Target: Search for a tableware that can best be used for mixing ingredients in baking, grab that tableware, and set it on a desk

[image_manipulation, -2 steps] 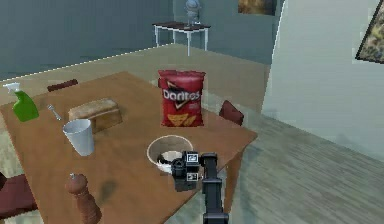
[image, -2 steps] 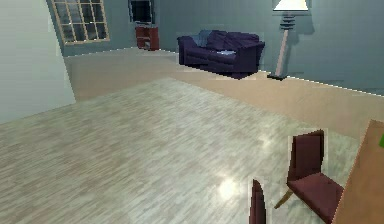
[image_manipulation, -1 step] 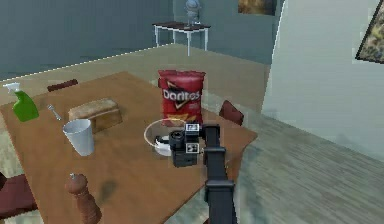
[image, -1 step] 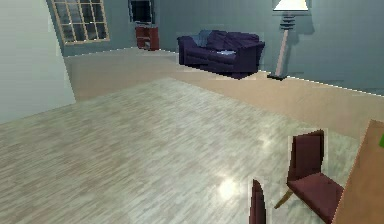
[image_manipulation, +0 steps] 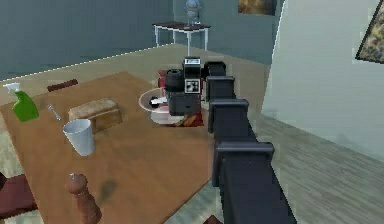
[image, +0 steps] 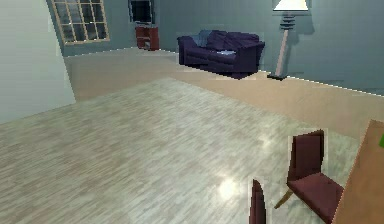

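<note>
1. The claw sits at the far end of the long dark square arm, next to two small white squares with black marks. I cannot tell if its fingers are apart or together.
2. A white round dish with a see-through inside lies close by the claw, at about 8 o'clock from it. I think this is the bowl for mixing.
3. The dish rests on the table, so I cannot tell if the claw holds it or even touches it.
4. The dish is round and has no long side, so I think the claw can come at it from any way. There is just one arm to do the job.
5. A small red thing lies at 4 o'clock from the dish.
6. All this is on a big brown wooden table. From the dish, a tan block like a loaf of bread is at 9 o'clock. A white cup is at 8 o'clock. A green spray bottle is far off at 9 o'clock, and a brown wooden pepper grinder is at 7 o'clock.
7. Well apart at 12 o'clock stands a small table with a dark brown top and thin white legs. It may be the desk, but that is a guess.
8. Ahead of the robot are a pale wooden floor, a dark purple sofa at 1 o'clock and a dark red chair at 4 o'clock.
</note>
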You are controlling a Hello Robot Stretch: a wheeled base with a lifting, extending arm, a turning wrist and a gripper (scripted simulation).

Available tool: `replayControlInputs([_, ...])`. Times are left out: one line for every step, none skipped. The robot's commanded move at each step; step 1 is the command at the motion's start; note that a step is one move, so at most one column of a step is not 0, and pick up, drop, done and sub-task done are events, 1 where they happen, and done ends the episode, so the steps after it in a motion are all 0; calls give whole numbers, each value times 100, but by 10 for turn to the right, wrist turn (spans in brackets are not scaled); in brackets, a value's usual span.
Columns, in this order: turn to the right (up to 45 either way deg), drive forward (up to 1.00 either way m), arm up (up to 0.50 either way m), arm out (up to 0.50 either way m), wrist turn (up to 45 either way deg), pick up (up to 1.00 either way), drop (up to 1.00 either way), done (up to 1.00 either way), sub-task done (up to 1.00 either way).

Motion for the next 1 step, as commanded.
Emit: replayControlInputs([0,0,0,0,-450,0,0,0,0])
